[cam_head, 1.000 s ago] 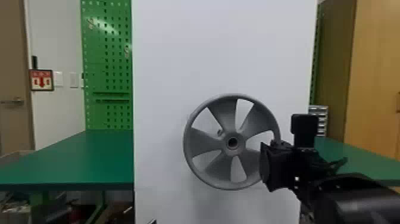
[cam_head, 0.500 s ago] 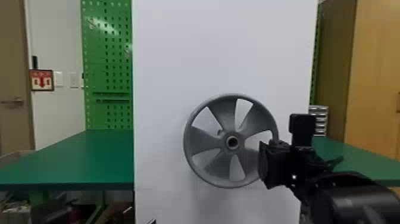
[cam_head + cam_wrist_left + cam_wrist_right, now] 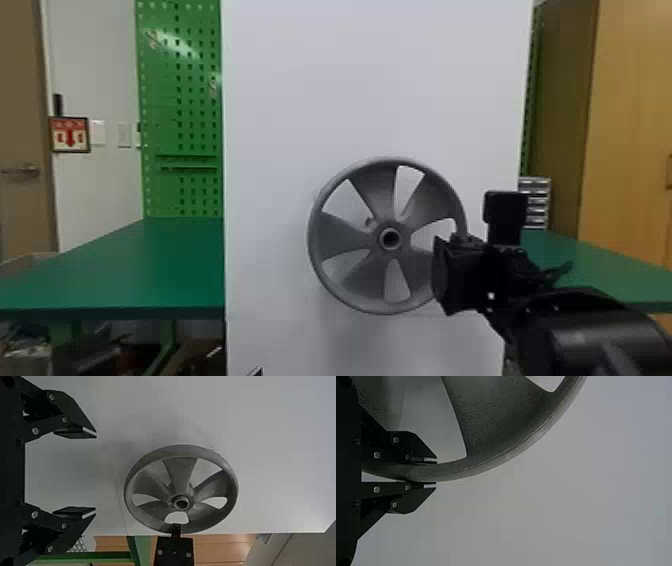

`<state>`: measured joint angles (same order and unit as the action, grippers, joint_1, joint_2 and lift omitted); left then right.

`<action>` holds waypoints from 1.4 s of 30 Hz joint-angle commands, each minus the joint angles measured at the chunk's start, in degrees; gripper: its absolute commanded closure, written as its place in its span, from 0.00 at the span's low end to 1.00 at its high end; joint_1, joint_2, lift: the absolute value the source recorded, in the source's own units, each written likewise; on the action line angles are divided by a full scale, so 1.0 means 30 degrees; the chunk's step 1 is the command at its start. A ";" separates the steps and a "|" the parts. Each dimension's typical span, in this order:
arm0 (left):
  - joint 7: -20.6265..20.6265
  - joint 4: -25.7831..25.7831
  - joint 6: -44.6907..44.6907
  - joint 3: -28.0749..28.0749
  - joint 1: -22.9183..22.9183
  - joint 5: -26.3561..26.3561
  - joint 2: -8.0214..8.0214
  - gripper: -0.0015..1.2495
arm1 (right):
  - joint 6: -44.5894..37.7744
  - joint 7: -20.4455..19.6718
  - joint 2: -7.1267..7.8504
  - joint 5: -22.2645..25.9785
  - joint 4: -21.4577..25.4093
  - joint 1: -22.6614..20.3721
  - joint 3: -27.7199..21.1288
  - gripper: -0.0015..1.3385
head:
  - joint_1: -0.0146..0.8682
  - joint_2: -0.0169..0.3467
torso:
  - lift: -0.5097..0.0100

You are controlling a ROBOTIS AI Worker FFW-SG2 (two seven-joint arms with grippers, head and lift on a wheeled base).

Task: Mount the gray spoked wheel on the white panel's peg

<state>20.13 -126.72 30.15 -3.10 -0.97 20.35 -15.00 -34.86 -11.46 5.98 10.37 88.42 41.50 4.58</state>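
Gray wheel (image 3: 345,235): right gripper (image 3: 431,473) pinches the rim (image 3: 466,470) right of the hub (image 3: 390,248); panel (image 3: 325,100) behind hub; left gripper (image 3: 93,473) spread.

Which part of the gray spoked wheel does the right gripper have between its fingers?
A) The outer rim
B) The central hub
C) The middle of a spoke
A: in the right wrist view the right gripper has one finger on either side of the wheel's outer rim.
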 commanded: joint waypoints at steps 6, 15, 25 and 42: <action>0.0000 -0.0006 0.0000 0.0006 0.0029 0.0012 -0.0010 0.45 | 0.0281 -0.0076 -0.0001 -0.0001 -0.0002 -0.0123 0.0055 0.89 | 0.16 0.03 | 0.22; 0.0000 -0.0006 0.0000 0.0006 0.0029 0.0012 -0.0010 0.45 | 0.0779 -0.0135 -0.0001 0.0117 -0.0148 -0.0211 -0.0003 0.40 | 0.16 0.03 | 0.22; 0.0000 -0.0006 0.0000 0.0006 0.0029 -0.0017 -0.0010 0.45 | 0.0808 -0.0106 -0.0001 0.0380 -0.0324 -0.0211 -0.0033 0.00 | 0.16 0.03 | 0.22; 0.0029 -0.0006 0.0000 0.0006 0.0058 -0.0046 -0.0010 0.45 | 0.1043 -0.0106 -0.0001 0.0351 -0.0324 -0.0328 -0.0003 0.00 | 0.16 0.03 | 0.22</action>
<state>20.18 -126.74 30.15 -3.14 -0.79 20.27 -14.98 -32.02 -11.78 5.98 11.43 87.45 40.60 4.70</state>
